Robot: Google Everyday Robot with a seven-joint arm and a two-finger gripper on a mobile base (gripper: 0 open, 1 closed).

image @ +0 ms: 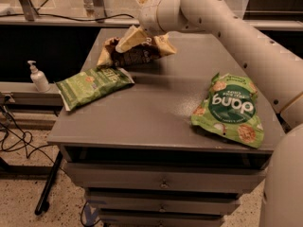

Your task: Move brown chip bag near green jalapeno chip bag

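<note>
The brown chip bag (135,55) lies at the back left of the grey table (156,112), its cream-tan ends pointing left and right. My gripper (129,40) reaches in from the upper right and is open above the bag's top edge. The green jalapeno chip bag (92,84) lies flat just in front and to the left of the brown bag. Their near edges almost touch.
A bright green "dang" pouch (229,110) lies at the table's right front. My arm (227,27) crosses above the back right of the table. A pump bottle (38,77) stands on a low shelf to the left. Drawers sit below the tabletop and cables lie on the floor at left.
</note>
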